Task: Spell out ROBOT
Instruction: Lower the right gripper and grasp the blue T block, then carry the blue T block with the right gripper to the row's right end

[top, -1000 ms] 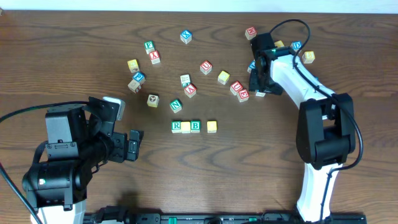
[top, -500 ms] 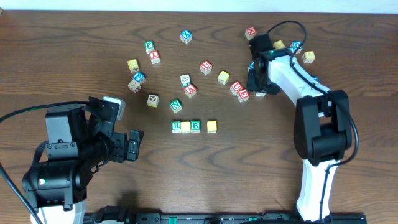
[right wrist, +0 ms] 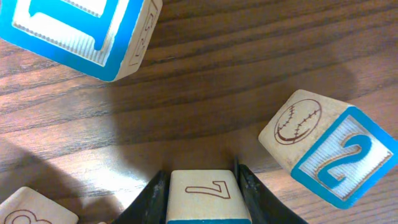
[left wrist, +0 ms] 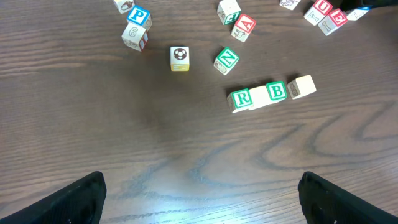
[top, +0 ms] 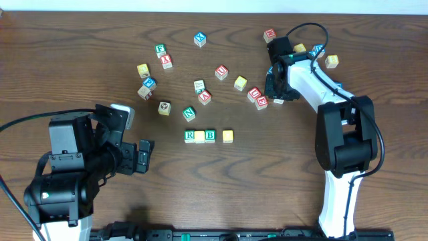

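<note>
On the table stand a green R cube (top: 190, 136), a yellow cube (top: 200, 136) and a green B cube (top: 210, 136) touching in a row, with a second yellow cube (top: 228, 136) a small gap to the right. The left wrist view shows the same R (left wrist: 241, 98) and B (left wrist: 277, 91). My right gripper (top: 274, 85) is down among the far-right cubes. Its jaws press both sides of a blue-faced cube (right wrist: 200, 193) with an outlined 7 on the side; its letter is hidden. My left gripper (top: 144, 156) stands wide open over bare wood, fingertips (left wrist: 84, 196) far apart.
Loose cubes lie scattered across the far half: red U (top: 221, 71), red E (top: 261, 102), green N (top: 189, 114), blue X (top: 200, 39). Close around the right gripper are a blue 2 cube with a baseball (right wrist: 329, 155) and another blue cube (right wrist: 81, 31).
My right gripper's jaws have closed in onto the blue-faced cube, and the arm has shifted slightly left. The left arm and the row of cubes have not moved.
</note>
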Tool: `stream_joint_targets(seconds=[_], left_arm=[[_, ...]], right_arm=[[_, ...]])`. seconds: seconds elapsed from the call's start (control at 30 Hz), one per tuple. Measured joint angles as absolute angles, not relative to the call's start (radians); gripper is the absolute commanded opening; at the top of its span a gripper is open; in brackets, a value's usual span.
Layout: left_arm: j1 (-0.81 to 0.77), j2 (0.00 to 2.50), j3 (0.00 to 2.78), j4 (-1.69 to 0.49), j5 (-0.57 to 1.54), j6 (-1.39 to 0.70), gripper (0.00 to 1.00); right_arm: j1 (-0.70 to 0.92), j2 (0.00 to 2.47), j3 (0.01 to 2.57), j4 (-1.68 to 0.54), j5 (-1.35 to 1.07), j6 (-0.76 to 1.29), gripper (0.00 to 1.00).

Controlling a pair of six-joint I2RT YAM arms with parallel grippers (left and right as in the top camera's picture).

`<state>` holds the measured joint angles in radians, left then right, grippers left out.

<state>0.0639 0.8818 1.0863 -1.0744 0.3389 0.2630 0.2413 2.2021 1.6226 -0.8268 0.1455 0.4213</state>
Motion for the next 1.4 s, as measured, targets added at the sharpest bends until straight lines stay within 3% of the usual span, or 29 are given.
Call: stream_joint_targets(seconds=[0.3, 0.63, 0.9, 1.07, 1.4], left_arm=[[0.064, 0.882, 1.086, -1.074, 0.339, 0.263, 0.97], [0.064, 0.882, 1.086, -1.074, 0.339, 0.263, 0.97], [0.064, 0.882, 1.086, -1.074, 0.339, 0.263, 0.97], [0.064, 0.882, 1.086, -1.074, 0.339, 0.263, 0.97], [0.064, 0.882, 1.086, -1.074, 0.339, 0.263, 0.97]], right_arm=[[0.242, 2.202, 1.626, -0.837, 0.149, 0.44, 0.15], [0.25, 2.189, 1.625, -0.875, 0.148, 0.441, 0.15], [0.268, 2.046, 1.621, -0.925, 0.148, 0.44, 0.11], [0.302, 1.955, 1.621, -0.982, 0.149, 0.44, 0.01], [0.447, 1.939, 1.612, -1.023, 0.15, 0.458, 0.01]])
